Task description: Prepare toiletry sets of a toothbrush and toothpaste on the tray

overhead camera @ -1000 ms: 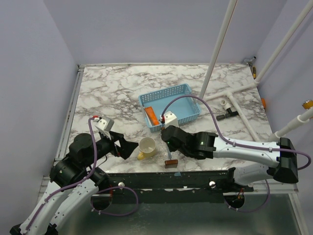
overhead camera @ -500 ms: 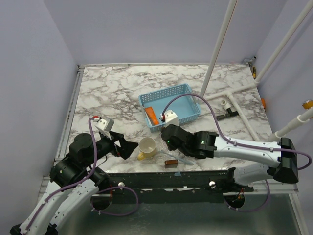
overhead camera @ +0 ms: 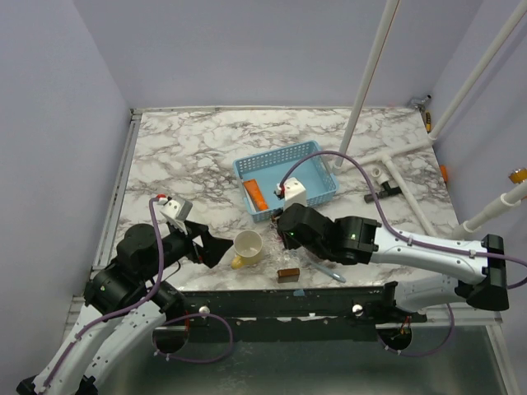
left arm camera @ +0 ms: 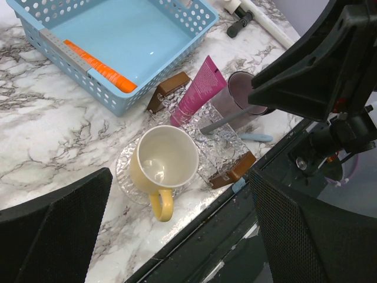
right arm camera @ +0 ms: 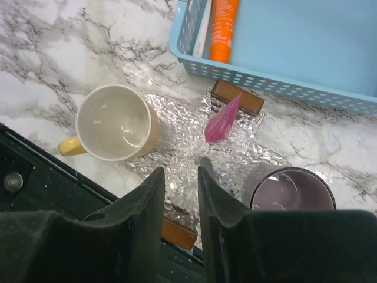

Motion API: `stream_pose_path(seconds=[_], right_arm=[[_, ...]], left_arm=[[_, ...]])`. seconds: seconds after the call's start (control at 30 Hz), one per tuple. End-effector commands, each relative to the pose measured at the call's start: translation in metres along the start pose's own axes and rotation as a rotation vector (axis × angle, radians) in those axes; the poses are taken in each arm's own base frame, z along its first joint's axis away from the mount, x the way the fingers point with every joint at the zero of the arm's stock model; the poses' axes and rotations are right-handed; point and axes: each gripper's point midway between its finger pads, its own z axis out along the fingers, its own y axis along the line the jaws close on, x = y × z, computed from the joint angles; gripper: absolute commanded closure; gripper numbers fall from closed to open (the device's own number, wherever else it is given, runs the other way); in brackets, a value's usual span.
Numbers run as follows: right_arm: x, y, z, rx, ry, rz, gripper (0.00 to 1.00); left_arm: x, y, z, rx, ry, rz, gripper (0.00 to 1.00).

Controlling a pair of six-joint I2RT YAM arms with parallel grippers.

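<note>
Marble-patterned tabletop (overhead camera: 189, 156) inside lilac walls. From above: light blue tray (overhead camera: 276, 169) mid-table with orange toothpaste (overhead camera: 255, 195) along its left end; toothbrush (overhead camera: 330, 272) flat on the marble near the front edge, outside the tray, just right of a brown block (overhead camera: 287, 275). Hidden overhead by the right arm, plain from the wrists: pink toothpaste (right arm camera: 222, 121) with its end against a second brown block (right arm camera: 237, 97) just outside the tray wall, purple-grey mug (right arm camera: 291, 191) beside it, crinkled clear film (right arm camera: 177, 153) beneath. Yellow mug (right arm camera: 115, 125) upright, empty. Right gripper (right arm camera: 181, 171) above the film, fingers narrowly parted, clasping nothing. Left gripper (left arm camera: 179, 177) spread wide, empty, hovering left of the yellow mug.
</note>
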Motion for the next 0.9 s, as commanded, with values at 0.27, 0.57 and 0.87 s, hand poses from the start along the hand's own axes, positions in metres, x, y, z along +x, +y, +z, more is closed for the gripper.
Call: stream_pose_path(seconds=[0.27,0.57,0.87], right_arm=[[0.016,-0.024,-0.064,-0.090,0.059,0.051,0.61],[0.060,-0.048,-0.087,-0.028,0.234,0.090,0.54],[0.126,-0.056,-0.084,0.037,0.428,0.179,0.52]], left_arm=[[0.000,0.000,0.004,0.003,-0.002,0.004,0.01],[-0.001,0.000,0.004,0.004,-0.002,0.004,0.01],[-0.001,0.000,0.002,0.007,-0.011,0.002,0.01]])
